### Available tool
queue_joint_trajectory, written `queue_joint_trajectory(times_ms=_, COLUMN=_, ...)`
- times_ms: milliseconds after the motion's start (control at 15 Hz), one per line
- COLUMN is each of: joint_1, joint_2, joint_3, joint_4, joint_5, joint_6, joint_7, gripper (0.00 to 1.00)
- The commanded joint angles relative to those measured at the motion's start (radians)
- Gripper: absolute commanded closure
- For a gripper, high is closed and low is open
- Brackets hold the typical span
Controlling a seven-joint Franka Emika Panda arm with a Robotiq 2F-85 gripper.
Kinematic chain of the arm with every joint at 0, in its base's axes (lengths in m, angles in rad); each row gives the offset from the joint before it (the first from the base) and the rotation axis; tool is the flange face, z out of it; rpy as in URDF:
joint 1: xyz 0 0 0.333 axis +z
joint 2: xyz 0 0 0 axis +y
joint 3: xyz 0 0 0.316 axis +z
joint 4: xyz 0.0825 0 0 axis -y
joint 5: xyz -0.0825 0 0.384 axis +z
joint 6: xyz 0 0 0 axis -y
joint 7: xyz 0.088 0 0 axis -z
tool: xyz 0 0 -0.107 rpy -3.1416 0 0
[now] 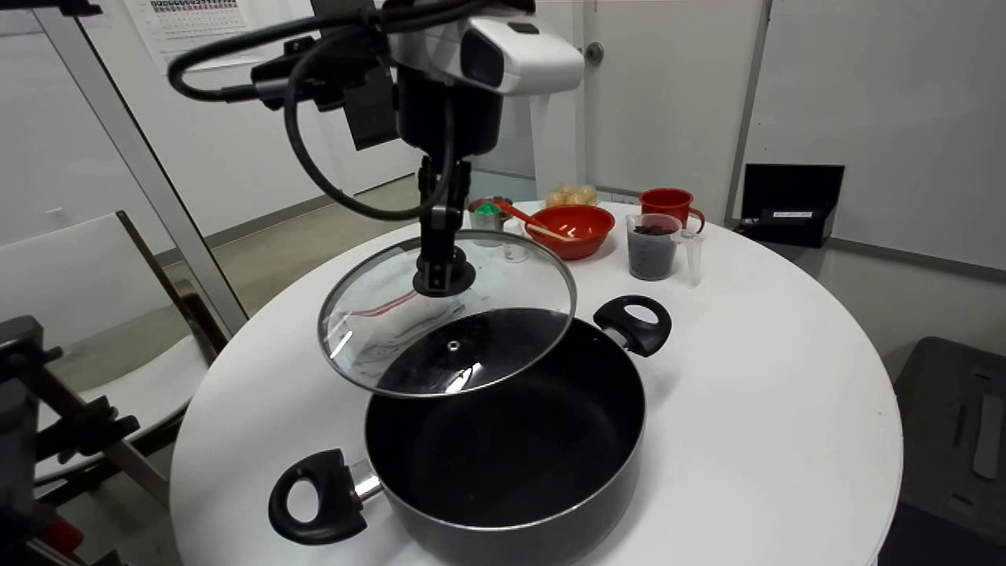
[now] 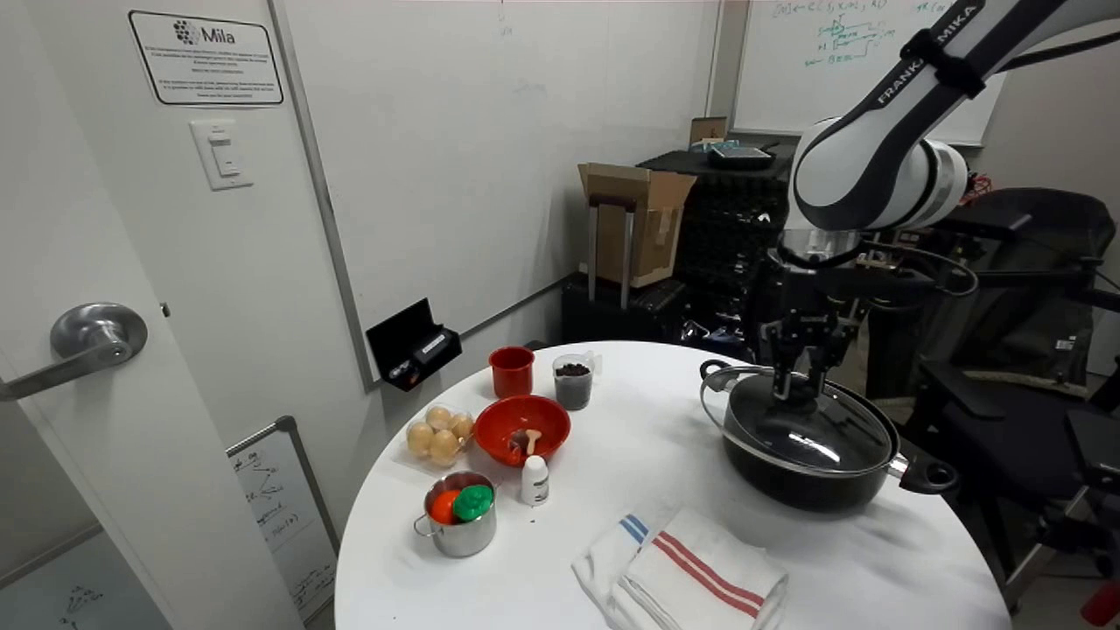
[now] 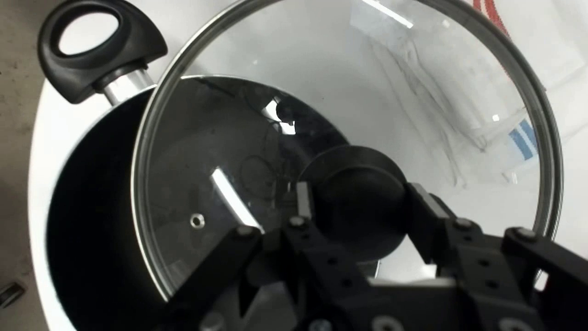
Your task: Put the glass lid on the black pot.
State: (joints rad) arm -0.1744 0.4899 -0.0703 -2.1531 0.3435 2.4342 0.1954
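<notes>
Gripper (image 3: pixel 362 202) pinches the knob (image 3: pixel 360 220) of the glass lid (image 1: pixel 447 316), which hangs off centre over the black pot (image 1: pixel 511 448), towards the folded towel (image 2: pixel 691 573). Lowering it thus misaligned could drop one edge into the pot, and the round knob might then swivel in the grasp.

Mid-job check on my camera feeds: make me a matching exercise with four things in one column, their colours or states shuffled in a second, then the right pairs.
Things
1. glass lid
2. black pot
3. folded cloth
4. end effector

Colours or states
A. white with red stripes
B. closed on the black knob
C. dark inside, with its cover not yet seated
D. clear, gripped from above

Pairs: 1-D, 2-C, 3-A, 4-B
</notes>
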Motion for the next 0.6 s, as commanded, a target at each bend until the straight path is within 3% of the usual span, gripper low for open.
queue_joint_trajectory(times_ms=0, joint_1=-0.014, joint_2=-0.04, joint_3=-0.025, joint_4=-0.022, joint_5=0.042, joint_6=0.002, joint_7=0.037, gripper=0.75)
queue_joint_trajectory(times_ms=533, joint_1=-0.009, joint_2=-0.018, joint_3=-0.087, joint_4=0.004, joint_5=0.029, joint_6=-0.012, joint_7=0.178, gripper=0.75)
